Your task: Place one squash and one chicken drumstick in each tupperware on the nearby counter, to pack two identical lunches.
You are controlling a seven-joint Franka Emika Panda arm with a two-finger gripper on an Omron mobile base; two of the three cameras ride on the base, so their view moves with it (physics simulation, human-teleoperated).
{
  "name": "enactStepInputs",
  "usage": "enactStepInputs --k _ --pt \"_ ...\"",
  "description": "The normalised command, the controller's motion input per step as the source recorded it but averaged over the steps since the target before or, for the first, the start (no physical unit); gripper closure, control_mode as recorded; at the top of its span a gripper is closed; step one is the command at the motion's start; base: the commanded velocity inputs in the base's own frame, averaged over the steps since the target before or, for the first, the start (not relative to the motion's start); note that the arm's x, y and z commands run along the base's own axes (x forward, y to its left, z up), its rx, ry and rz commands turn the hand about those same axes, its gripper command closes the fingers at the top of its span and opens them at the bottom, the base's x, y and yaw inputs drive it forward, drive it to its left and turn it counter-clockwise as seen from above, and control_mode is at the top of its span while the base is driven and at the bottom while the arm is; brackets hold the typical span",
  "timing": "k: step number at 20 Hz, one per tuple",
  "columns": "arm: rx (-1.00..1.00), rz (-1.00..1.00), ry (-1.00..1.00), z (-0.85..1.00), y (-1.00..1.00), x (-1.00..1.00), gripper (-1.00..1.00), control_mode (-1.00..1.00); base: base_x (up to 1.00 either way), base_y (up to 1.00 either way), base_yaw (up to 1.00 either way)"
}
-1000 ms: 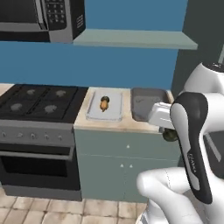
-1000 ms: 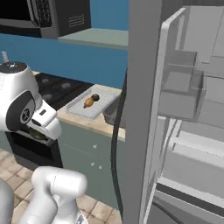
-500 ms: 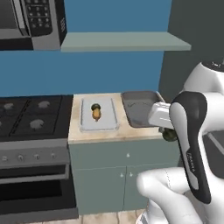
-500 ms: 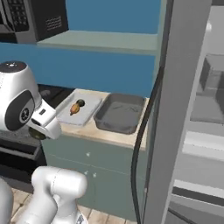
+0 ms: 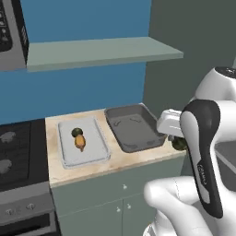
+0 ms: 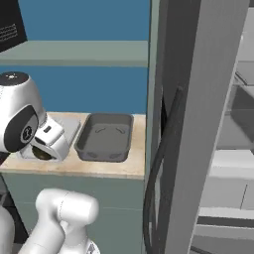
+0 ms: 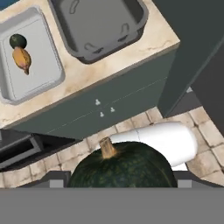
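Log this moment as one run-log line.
gripper: shut on squash | pale tupperware: squash plus drumstick | dark tupperware: empty | next: likely dark tupperware

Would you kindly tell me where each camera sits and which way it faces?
Left base view: behind the arm's left, facing forward and down at the counter; white arm at lower right.
Right base view: behind its right, facing the dark tupperware and open fridge; arm at lower left.
Hand view: on the hand, looking down past the held squash.
All share the dark tupperware; left and hand views share the pale tupperware.
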Motion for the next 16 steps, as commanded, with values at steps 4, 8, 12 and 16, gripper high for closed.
enactStepInputs --k 4,8,12,16 --pt "0.00 0.00 0.00 0.00 0.00 0.00 1.00 1.00 0.76 0.47 -0.35" --pt "0.00 0.00 0.00 0.00 0.00 0.00 1.00 1.00 0.11 0.46 -0.26" --pt "-0.05 -0.08 -0.06 -0.32 0.15 0.00 1.00 -1.00 0.00 0.25 -0.10" --pt "-0.09 -0.13 -0.18 -0.68 0.14 0.01 1.00 -1.00 0.00 0.00 0.00"
